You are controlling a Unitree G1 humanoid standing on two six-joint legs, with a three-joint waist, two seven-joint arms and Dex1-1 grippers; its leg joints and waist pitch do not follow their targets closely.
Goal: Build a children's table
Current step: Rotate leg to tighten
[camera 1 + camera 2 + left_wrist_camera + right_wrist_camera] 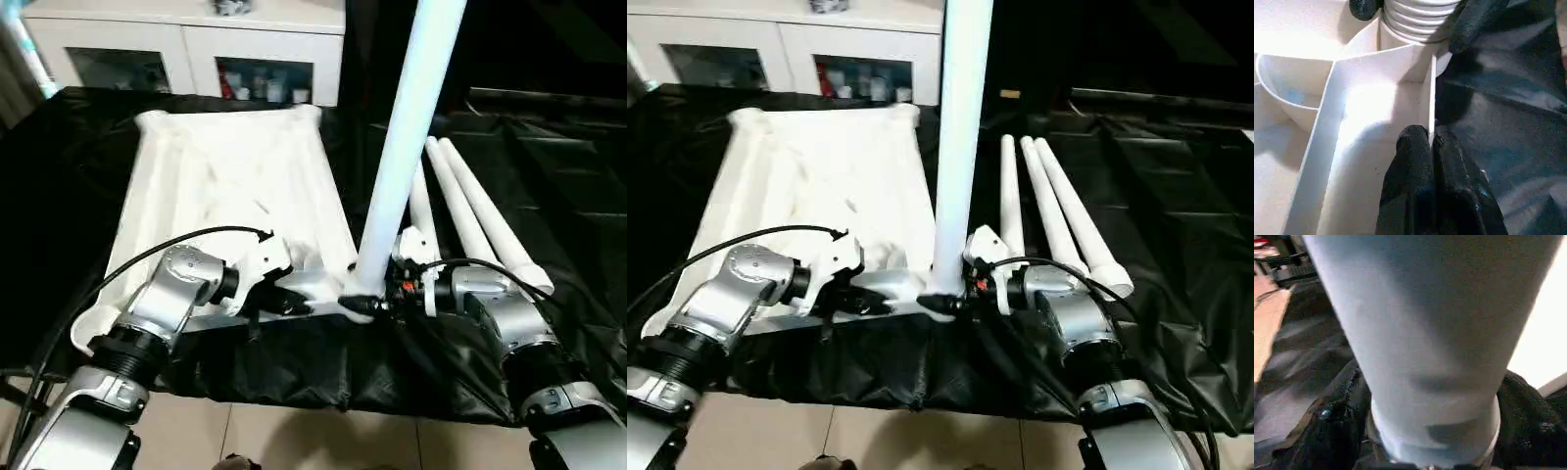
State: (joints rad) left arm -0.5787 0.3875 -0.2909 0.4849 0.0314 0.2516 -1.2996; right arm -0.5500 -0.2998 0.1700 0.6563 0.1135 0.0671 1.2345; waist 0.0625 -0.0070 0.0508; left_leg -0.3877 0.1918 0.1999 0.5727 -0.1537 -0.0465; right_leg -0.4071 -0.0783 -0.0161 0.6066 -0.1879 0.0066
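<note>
Left eye view, leg (407, 147) upright in right claw (370, 305), left claw (1432, 142) clamped on tabletop (225, 186) rim

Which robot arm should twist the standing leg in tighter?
The right. Its claw already grips the upright leg at the corner socket, while the left claw pinches the tabletop rim, steadying it.

A lab or demo room: black sheeting (549, 166) drapes the worktop, and a white glass-door cabinet (196, 49) holds supplies.
</note>
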